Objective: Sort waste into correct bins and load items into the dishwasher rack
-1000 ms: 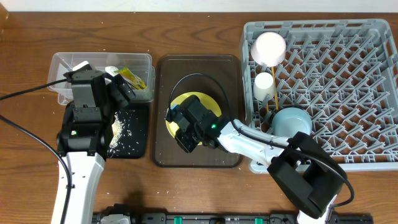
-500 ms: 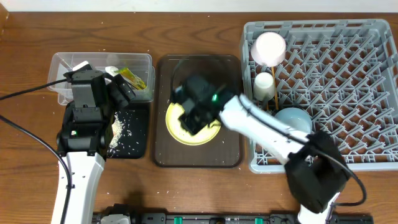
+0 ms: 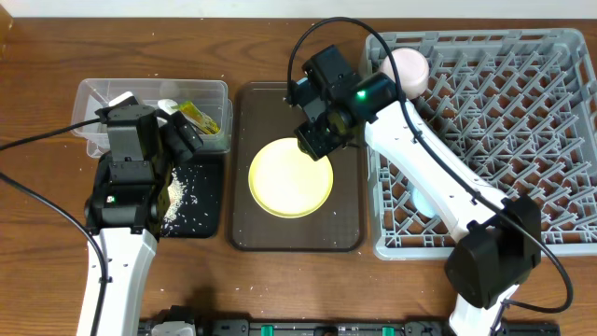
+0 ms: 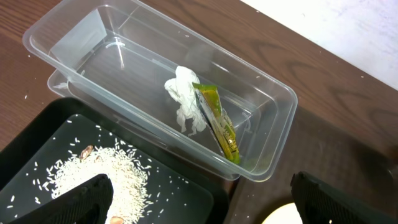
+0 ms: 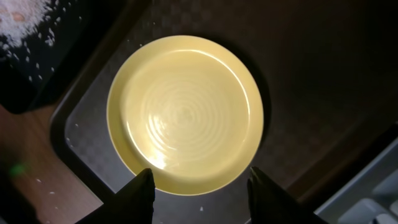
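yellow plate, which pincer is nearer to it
Right. The right pincer hangs open above the yellow plate, near its far rim, over the brown serving tray. The left pincer sits off to the plate's left, over the black tray beside the clear tub.

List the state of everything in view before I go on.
yellow plate: flat on the brown tray, empty, not gripped.
clear tub: holds tissue and wrapper.
black tray: holds rice crumbs.
rack: white bowl loaded in its corner.
left gripper: open, empty.
right gripper: open, empty, above the plate.
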